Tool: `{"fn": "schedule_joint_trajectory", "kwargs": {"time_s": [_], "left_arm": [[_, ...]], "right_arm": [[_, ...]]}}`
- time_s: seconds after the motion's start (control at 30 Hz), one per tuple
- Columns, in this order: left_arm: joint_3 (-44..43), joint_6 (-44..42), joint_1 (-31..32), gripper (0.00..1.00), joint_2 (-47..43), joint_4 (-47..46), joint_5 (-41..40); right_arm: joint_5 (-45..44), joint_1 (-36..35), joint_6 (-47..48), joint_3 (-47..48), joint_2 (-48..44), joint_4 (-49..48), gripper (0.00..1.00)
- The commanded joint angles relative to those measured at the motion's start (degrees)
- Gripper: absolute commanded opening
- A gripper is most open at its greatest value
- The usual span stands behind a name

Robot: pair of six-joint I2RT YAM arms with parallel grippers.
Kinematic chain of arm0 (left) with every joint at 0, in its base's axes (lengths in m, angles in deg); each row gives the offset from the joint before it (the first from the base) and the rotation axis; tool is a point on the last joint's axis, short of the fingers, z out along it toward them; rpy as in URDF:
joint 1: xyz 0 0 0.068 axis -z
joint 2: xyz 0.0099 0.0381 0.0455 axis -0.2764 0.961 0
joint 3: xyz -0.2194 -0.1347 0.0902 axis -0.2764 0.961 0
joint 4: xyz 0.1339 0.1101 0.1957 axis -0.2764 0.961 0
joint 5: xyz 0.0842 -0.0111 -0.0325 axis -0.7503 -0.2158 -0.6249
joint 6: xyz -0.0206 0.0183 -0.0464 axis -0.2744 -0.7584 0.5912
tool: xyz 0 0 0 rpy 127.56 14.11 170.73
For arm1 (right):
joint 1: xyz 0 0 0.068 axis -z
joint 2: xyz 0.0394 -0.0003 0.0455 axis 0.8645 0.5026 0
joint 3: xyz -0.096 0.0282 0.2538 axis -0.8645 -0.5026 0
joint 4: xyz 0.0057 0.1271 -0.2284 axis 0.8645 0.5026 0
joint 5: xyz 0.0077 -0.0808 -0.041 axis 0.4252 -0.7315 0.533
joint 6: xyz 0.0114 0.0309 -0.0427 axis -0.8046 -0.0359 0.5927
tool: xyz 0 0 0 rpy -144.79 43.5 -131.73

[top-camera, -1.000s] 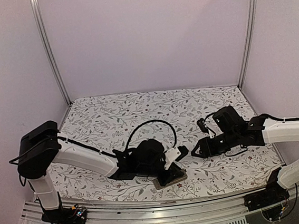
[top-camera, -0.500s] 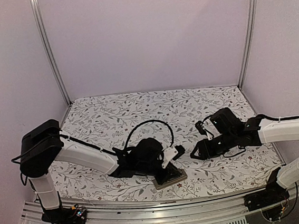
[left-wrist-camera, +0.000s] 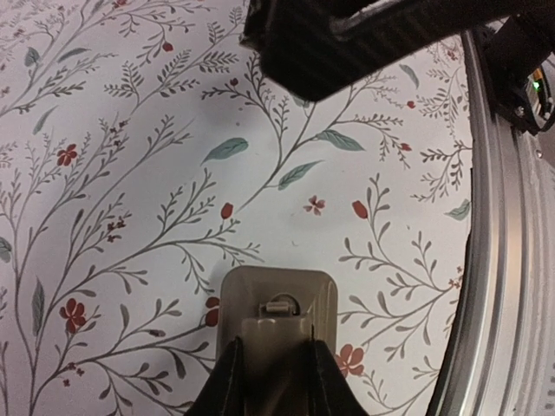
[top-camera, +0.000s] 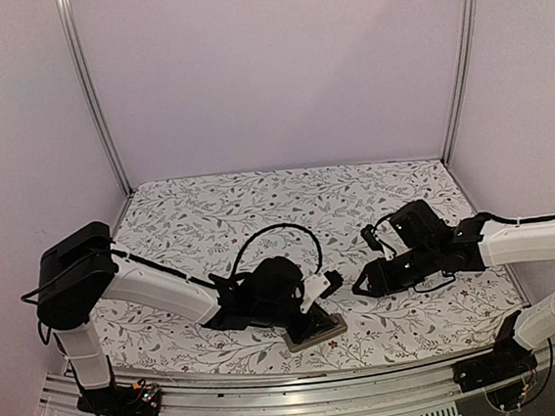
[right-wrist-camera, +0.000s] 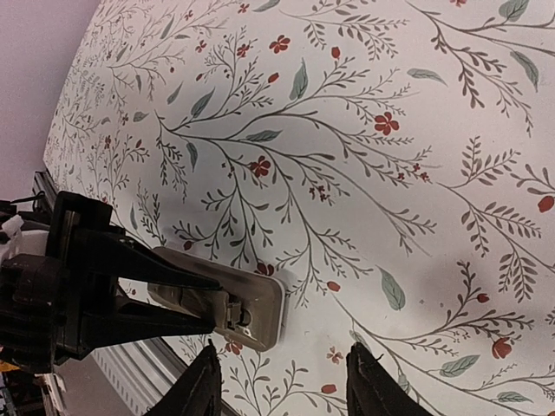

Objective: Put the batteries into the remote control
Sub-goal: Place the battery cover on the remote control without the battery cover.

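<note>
Covering most of the remote control [top-camera: 325,332] with the left gripper [top-camera: 308,315] in the top view; exposing only its tan right end and near edge. Cropping the remote control and both gripper fingers [left-wrist-camera: 227,386] at the bottom edge of the left wrist view. Cutting off a dark blurred body [left-wrist-camera: 364,35] at that view's top edge. Masking the remote control's far end behind the left gripper in the right wrist view. Cropping the right gripper [right-wrist-camera: 286,386] there to two finger stubs. Leaving the batteries impossible to resolve in any view.
</note>
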Motion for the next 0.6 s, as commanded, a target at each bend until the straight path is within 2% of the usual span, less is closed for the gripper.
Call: {"fn": "schedule_joint_trajectory", "kwargs": {"time_s": [0.0, 0.57], "left_arm": [[-1.31, -2.58, -0.05, 0.1, 1.45, 4.28, -2.53], [-0.94, -2.04, 0.06, 0.11, 0.57, 7.24, -1.06]], "right_arm": [[0.47, 0.25, 0.18, 0.27, -0.12, -0.5, 0.48], [0.57, 0.23, -0.28, 0.08, -0.76, -0.48, 0.48]]}}
